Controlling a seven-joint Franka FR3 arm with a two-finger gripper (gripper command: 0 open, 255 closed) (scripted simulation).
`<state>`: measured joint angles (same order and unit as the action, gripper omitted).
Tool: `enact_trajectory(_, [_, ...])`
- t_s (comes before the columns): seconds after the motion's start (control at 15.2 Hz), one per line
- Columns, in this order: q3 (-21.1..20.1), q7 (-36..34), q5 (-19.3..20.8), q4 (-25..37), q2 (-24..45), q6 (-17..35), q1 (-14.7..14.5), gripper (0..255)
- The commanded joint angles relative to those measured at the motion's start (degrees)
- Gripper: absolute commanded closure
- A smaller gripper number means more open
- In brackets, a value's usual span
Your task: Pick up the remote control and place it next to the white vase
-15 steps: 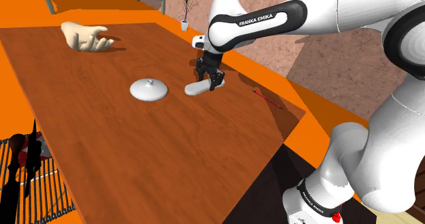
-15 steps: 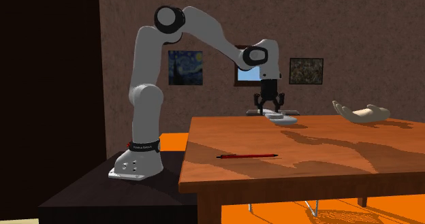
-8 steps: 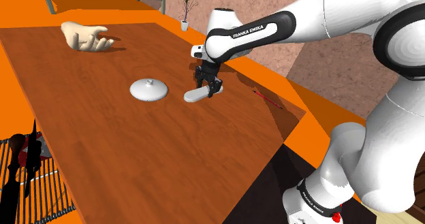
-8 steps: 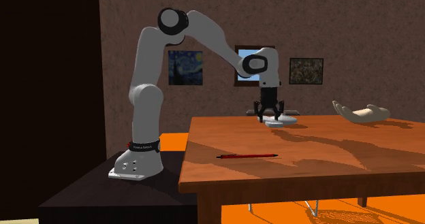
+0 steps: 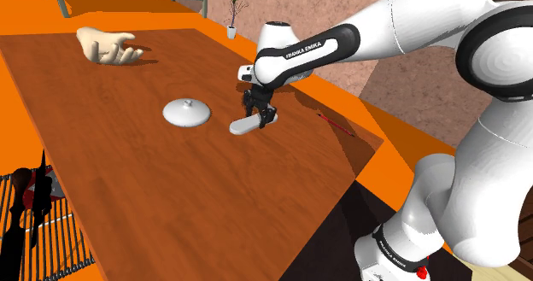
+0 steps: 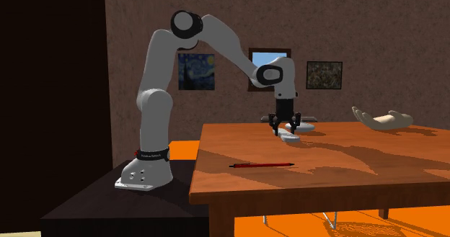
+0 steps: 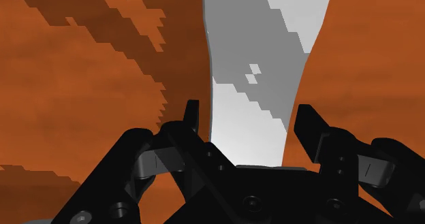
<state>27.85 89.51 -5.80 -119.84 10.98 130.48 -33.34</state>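
The remote control (image 5: 242,125) is a plain white, long, rounded bar. My black gripper (image 5: 260,115) is shut on its end nearer the arm, and the bar slants down close to the wooden table (image 5: 171,177). The white vase (image 5: 186,112), low and dome-shaped with a small knob, stands a short way off toward the shoulder view's left. In the wrist view the remote (image 7: 252,100) runs away from the hand, clasped between the two fingers (image 7: 191,118). From the second exterior view the gripper (image 6: 283,130) holds the remote (image 6: 291,136) just in front of the vase (image 6: 306,126).
A pale hand-shaped sculpture (image 5: 107,46) lies at the table's far end. A red pencil (image 5: 335,125) rests near the table edge by the arm. A small potted plant (image 5: 232,12) stands beyond the table. A black wire rack (image 5: 43,228) sits at the shoulder view's lower left.
The gripper has carried the remote lower and a little toward the vase, closer to the tabletop. The vase, pencil and sculpture have stayed put.
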Motion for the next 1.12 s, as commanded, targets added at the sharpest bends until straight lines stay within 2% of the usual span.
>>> enact_trajectory(0.0, [-0.01, 0.01, -0.04, 0.01, 0.04, 0.07, 0.00, 255])
enact_trajectory(0.2, [-0.01, 0.01, -0.04, 0.01, 0.04, 0.07, 0.00, 255])
enact_trajectory(0.26, [-0.01, 0.01, -0.03, 0.00, 0.03, 0.06, 0.00, 0])
enact_trajectory(0.59, [-0.01, 0.01, -0.03, 0.00, 0.03, 0.07, 0.00, 0])
enact_trajectory(0.86, [0.57, -1.87, 2.71, 2.91, -4.14, -6.48, -0.69, 0])
enact_trajectory(1.06, [0.55, -1.88, 2.72, 2.91, -4.15, -6.48, -0.67, 0])
